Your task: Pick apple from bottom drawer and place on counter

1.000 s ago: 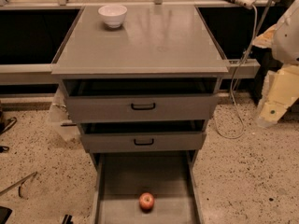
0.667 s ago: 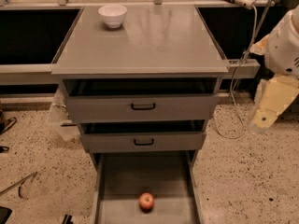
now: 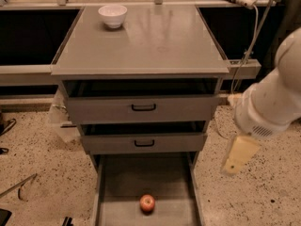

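My gripper [image 3: 239, 155] hangs to the right of the cabinet [image 3: 143, 109], outside the open bottom drawer [image 3: 123, 180]; it is spread wide open. The apple [image 3: 147, 203] rests on the drawer floor, at about eight o'clock from my gripper and well apart from it, below the counter [image 3: 141, 44].

The long grey metal bottom drawer [image 3: 121, 188] is cut off by the lower edge, so its front end is out of view. Its rear runs hidden beneath the middle grey drawer with a black handle [image 3: 113, 144]. The inside of that drawer and of the top grey drawer [image 3: 103, 110] shows only as a dark slit below the broad grey glossy tabletop [image 3: 155, 41]. The pale yellowish claw [image 3: 238, 155] hangs right of the cabinet, and its white arm [image 3: 273, 98] runs off the right edge.
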Controlling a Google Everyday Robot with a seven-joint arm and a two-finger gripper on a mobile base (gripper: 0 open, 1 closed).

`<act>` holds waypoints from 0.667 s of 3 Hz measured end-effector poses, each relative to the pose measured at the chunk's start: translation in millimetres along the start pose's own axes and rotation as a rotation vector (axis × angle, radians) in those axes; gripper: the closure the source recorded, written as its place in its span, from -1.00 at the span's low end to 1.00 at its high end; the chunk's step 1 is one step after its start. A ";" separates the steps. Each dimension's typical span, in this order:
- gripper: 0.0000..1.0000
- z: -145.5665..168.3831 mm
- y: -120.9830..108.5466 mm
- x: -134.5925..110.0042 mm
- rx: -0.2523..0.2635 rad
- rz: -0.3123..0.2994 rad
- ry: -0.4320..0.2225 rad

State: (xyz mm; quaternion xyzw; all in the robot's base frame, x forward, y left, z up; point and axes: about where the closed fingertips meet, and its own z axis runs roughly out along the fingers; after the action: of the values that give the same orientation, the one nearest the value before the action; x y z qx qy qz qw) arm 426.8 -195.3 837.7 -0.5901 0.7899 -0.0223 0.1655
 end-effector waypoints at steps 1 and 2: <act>-1.00 88.7 26.9 14.3 -0.071 0.039 -0.050; -1.00 99.2 15.6 9.8 -0.024 0.046 -0.081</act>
State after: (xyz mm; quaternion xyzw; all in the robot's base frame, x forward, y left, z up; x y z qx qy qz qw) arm 438.5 -183.9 738.2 -0.5743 0.7960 0.0150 0.1907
